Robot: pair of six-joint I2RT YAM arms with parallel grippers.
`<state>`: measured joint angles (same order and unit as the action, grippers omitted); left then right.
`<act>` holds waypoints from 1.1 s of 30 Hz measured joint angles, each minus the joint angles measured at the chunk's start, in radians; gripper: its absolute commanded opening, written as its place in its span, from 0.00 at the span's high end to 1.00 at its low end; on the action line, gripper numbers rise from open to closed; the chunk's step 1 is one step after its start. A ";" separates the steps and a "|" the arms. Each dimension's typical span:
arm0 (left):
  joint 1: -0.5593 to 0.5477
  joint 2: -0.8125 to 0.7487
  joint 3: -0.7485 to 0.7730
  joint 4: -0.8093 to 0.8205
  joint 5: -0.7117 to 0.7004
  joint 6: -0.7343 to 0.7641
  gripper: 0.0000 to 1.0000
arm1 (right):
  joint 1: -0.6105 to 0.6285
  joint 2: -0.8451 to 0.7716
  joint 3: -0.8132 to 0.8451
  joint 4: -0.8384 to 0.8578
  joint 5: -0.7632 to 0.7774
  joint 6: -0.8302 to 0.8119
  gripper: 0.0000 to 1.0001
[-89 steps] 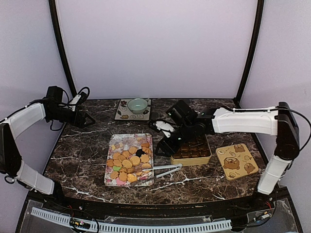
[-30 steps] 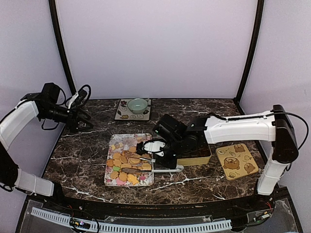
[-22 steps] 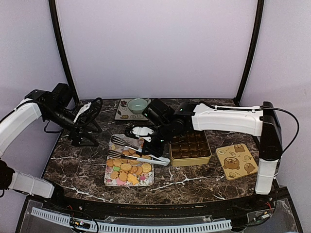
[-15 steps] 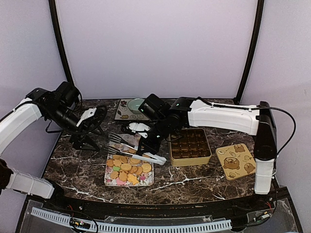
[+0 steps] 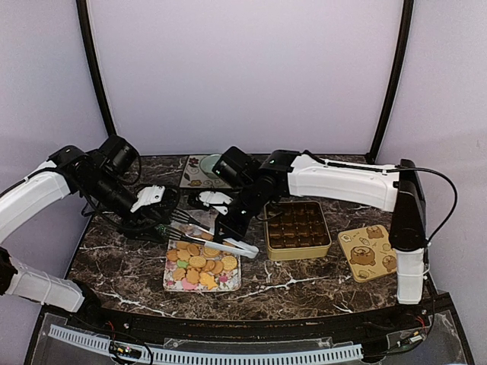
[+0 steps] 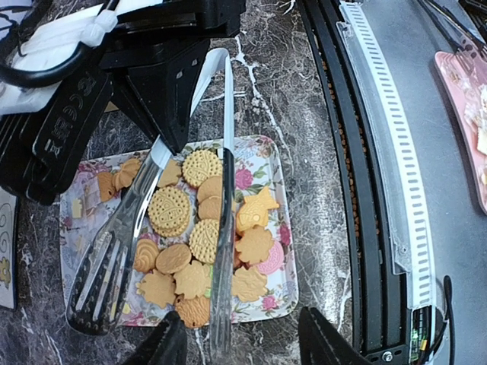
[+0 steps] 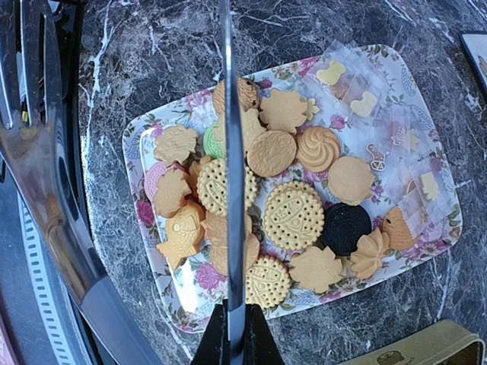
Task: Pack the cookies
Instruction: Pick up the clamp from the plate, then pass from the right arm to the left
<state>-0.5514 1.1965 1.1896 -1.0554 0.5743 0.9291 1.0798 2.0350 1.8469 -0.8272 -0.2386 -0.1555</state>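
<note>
The cookies (image 5: 199,262) (image 6: 205,236) (image 7: 289,213) lie heaped on a floral tray (image 5: 228,287) (image 6: 262,303) (image 7: 190,281); most are golden, with a pink, a green and a dark one among them. My right gripper (image 5: 228,220) (image 7: 236,315) is shut on one arm of metal tongs (image 5: 213,242) (image 6: 224,190) (image 7: 232,152), held above the tray. The left gripper (image 5: 166,226) (image 6: 243,346) is open at the tray's left end. The tip of one tong arm sits between its fingers, close to the left one.
A gold tin (image 5: 298,228) (image 7: 426,346) with compartments stands right of the tray, and its bear-printed lid (image 5: 371,252) lies farther right. A bowl on a coaster (image 5: 199,171) sits at the back, partly behind the right arm. Clear wrappers (image 7: 380,129) lie on the tray's far end.
The right arm lifted the tongs and carried them left over the tray. The left arm swung in from the left rear to the tong tips, and its jaws narrowed.
</note>
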 measured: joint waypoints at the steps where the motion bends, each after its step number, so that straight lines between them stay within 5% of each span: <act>1: -0.003 0.000 -0.003 0.010 -0.011 0.000 0.55 | 0.000 0.005 0.007 -0.002 0.001 0.002 1.00; 12: -0.039 0.000 -0.042 0.079 -0.074 -0.011 0.99 | 0.018 0.065 0.146 -0.055 0.003 0.016 1.00; 13: -0.040 -0.001 -0.042 0.082 -0.079 -0.015 1.00 | 0.021 0.069 0.156 -0.058 0.005 0.015 0.93; 14: -0.043 -0.006 -0.050 0.076 -0.079 -0.024 1.00 | 0.021 0.077 0.172 -0.066 0.026 0.008 0.71; 18: -0.045 -0.027 -0.067 0.109 -0.077 -0.064 1.00 | 0.021 0.070 0.167 -0.050 0.033 0.022 0.26; 22: -0.051 -0.068 -0.088 0.146 -0.045 -0.158 1.00 | -0.017 -0.053 0.017 0.100 0.014 0.081 0.01; 33: -0.042 -0.118 -0.073 0.586 0.023 -0.716 1.00 | -0.322 -0.677 -0.533 0.764 -0.191 0.377 0.00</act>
<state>-0.5930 1.0786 1.1168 -0.4690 0.5972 0.2134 0.7582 1.3579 1.3140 -0.0635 -0.4297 0.2218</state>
